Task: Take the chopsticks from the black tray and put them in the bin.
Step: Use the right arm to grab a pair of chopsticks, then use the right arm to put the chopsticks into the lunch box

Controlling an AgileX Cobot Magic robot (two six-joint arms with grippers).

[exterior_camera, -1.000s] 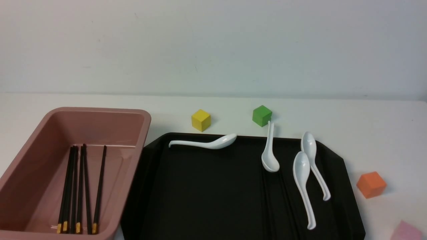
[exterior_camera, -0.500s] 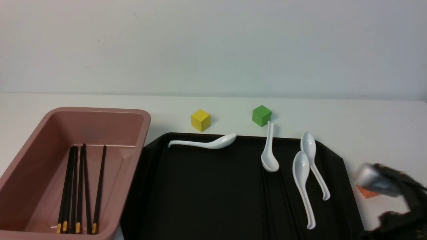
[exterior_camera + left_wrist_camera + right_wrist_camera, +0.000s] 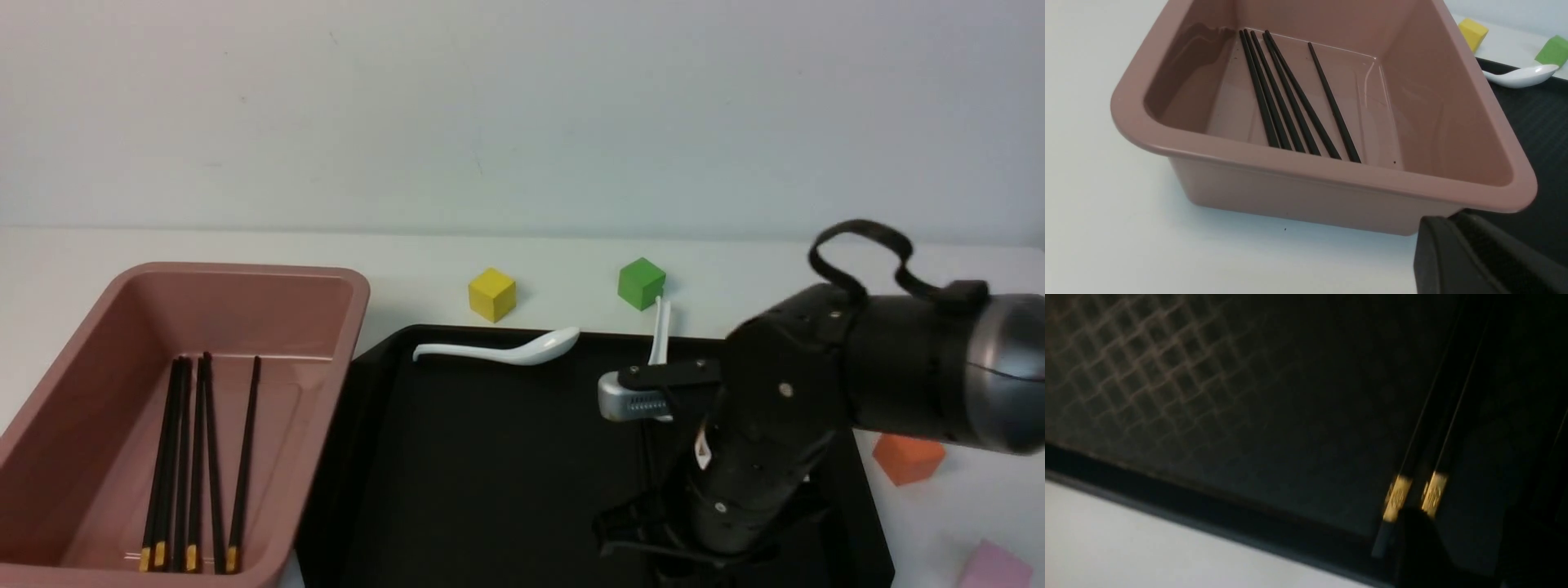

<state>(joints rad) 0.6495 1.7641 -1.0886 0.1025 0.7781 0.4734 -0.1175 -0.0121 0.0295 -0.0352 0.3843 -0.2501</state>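
The pink bin (image 3: 245, 271) stands at the left with several black chopsticks (image 3: 196, 457) lying in it, gold ends toward me. They also show in the left wrist view (image 3: 1290, 102). The black tray (image 3: 490, 457) lies beside it. My right arm (image 3: 775, 425) reaches low over the tray's right front. In the right wrist view two more chopsticks (image 3: 1397, 497) lie side by side on the tray (image 3: 1208, 396) near its front rim. My right gripper (image 3: 1466, 547) is open, one fingertip (image 3: 1414, 539) just at their gold bands. My left gripper (image 3: 1449, 222) is shut and empty by the bin's near corner.
A white spoon (image 3: 506, 349) lies at the tray's back edge, and another spoon's handle (image 3: 658, 327) pokes out behind my arm. A yellow cube (image 3: 491, 294) and a green cube (image 3: 641, 283) sit behind the tray. An orange cube (image 3: 906, 457) and a pink block (image 3: 992, 567) sit at the right.
My right arm has swung in from the right edge over the tray and now hides two spoons and the tray's chopsticks in the front view. Nothing else has moved.
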